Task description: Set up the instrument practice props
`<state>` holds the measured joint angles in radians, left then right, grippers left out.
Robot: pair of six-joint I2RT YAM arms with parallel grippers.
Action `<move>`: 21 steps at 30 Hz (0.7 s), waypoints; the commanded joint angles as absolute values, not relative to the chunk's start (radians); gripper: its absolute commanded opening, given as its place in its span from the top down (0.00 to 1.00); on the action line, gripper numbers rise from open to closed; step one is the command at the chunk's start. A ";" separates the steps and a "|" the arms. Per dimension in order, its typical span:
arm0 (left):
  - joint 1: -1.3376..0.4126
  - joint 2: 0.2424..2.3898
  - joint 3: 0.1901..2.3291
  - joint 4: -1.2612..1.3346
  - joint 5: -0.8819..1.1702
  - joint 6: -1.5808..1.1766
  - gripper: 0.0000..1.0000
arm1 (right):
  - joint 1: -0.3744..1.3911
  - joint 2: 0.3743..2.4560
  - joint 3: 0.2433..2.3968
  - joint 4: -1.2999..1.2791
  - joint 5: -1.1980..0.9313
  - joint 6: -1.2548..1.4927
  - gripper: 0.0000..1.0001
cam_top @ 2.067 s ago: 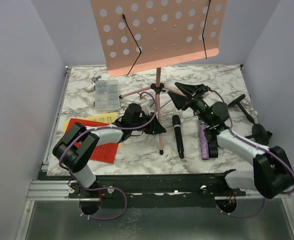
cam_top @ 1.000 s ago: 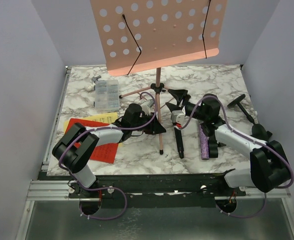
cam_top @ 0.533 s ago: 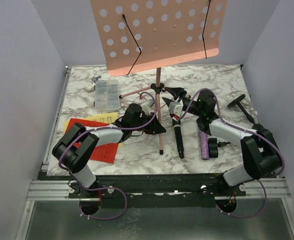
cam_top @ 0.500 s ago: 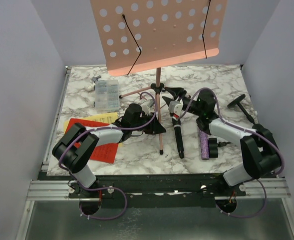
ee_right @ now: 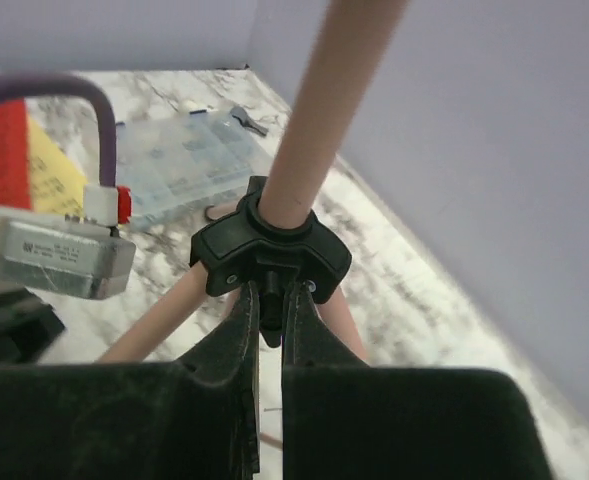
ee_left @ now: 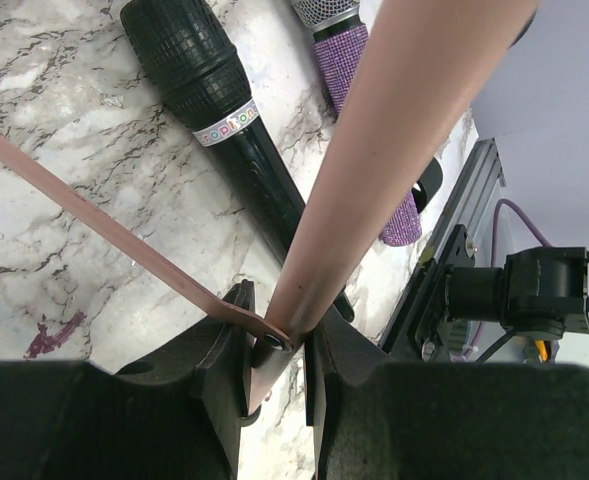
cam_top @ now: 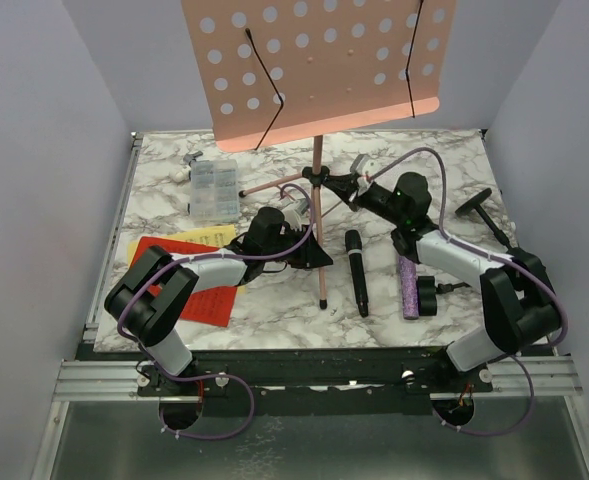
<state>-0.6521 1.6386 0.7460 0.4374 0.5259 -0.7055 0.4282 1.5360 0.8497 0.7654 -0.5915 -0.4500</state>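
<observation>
The pink perforated music rack [cam_top: 314, 70] stands on a thin pole with tripod legs. My left gripper [cam_top: 309, 250] is shut on the front leg [ee_left: 394, 140], just above its brace. At the black tripod hub [cam_top: 316, 177], my right gripper [cam_top: 341, 186] is shut on the hub's small black knob [ee_right: 271, 300]. Between the arms lie the black microphone [cam_top: 357, 272] and the purple glitter microphone [cam_top: 408, 285], flat on the marble. Red [cam_top: 199, 290] and yellow [cam_top: 199, 238] music sheets lie under the left arm. One black mic holder [cam_top: 482, 210] lies at the right; another round base [cam_top: 522, 262] shows behind the right arm.
A clear compartment box [cam_top: 215, 188] sits at the back left, with a small grey object beyond it. Purple walls close in the table on three sides. The rack's other tripod legs spread across the middle back of the table.
My right gripper came down open to the tripod hub, turning on the way, and shut on its knob. The left gripper stayed clamped on the leg.
</observation>
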 commanded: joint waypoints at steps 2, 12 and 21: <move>-0.655 1.662 0.717 0.269 0.500 -0.727 1.00 | 0.429 1.447 0.869 0.751 -0.395 0.350 0.99; -0.655 1.664 0.713 0.269 0.486 -0.723 1.00 | 0.431 1.459 0.974 0.473 -0.363 1.967 0.99; -0.654 1.652 0.707 0.262 0.479 -0.714 1.00 | 0.434 1.433 1.200 0.367 -0.271 2.163 0.65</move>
<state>-0.6422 1.6348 0.7464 0.4538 0.4938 -0.6933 0.4259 1.5356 1.0634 0.1722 -0.3122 1.8824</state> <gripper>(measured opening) 0.275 0.242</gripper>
